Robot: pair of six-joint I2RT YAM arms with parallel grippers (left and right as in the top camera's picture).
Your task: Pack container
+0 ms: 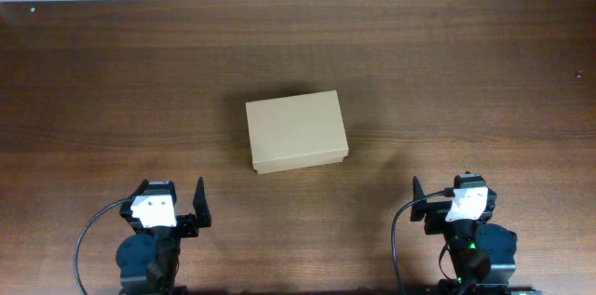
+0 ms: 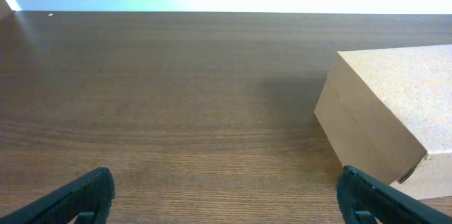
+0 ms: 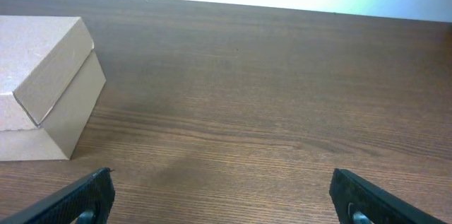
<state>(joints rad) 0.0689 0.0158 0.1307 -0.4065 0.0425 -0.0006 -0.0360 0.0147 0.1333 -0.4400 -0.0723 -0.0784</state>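
Note:
The container (image 1: 296, 131), a plain brown cardboard box with its flap lid shut, lies in the middle of the wooden table. It shows at the right of the left wrist view (image 2: 388, 125) and at the left of the right wrist view (image 3: 46, 86). My left gripper (image 2: 226, 199) is open and empty at the near left edge, short of the box and to its left (image 1: 177, 211). My right gripper (image 3: 222, 199) is open and empty at the near right edge, apart from the box (image 1: 442, 204). No markers or blue case are in view.
The brown wooden table (image 1: 466, 81) runs to a pale wall edge at the back. Nothing else lies on it in these views.

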